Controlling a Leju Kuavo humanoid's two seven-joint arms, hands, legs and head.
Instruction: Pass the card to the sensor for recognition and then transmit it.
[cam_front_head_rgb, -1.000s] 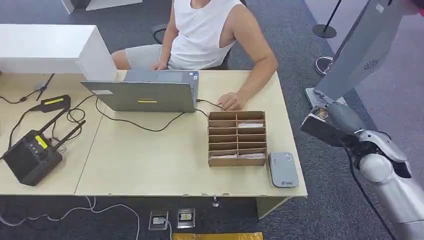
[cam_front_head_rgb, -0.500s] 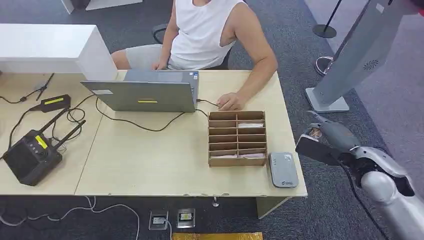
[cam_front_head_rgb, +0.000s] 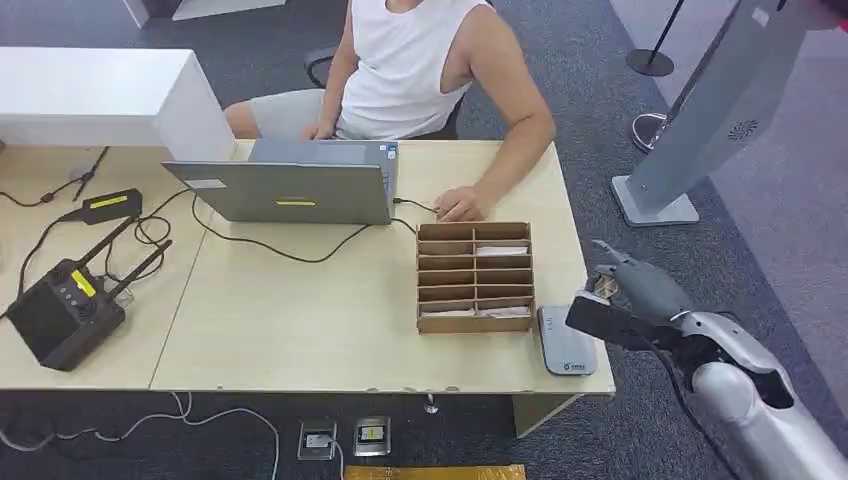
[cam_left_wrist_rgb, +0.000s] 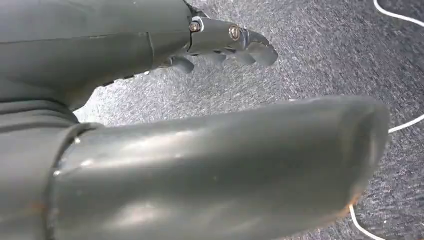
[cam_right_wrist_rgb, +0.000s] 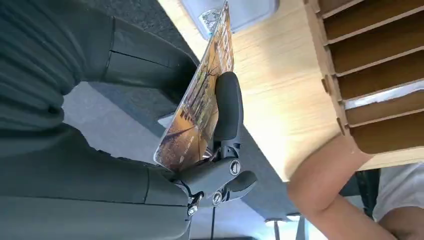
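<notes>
My right hand (cam_front_head_rgb: 625, 305) holds a card (cam_right_wrist_rgb: 202, 107) with an orange-brown printed picture, pinched between thumb and fingers (cam_right_wrist_rgb: 227, 107). The hand hovers just off the table's right edge, close beside the grey card sensor (cam_front_head_rgb: 566, 340) lying flat near the table's front right corner. In the right wrist view the card's far edge points at the sensor (cam_right_wrist_rgb: 245, 12). My left hand (cam_left_wrist_rgb: 220, 45) hangs over grey carpet, its fingers open and extended, holding nothing.
A brown cardboard slot organiser (cam_front_head_rgb: 474, 276) with white cards in some slots stands left of the sensor. A person in a white top (cam_front_head_rgb: 405, 65) sits behind a laptop (cam_front_head_rgb: 290, 185), one hand (cam_front_head_rgb: 460, 203) on the table. A grey kiosk stand (cam_front_head_rgb: 700, 110) rises at the right.
My right hand has moved down and left with the card, from beside the kiosk base to the table's right edge by the sensor.
</notes>
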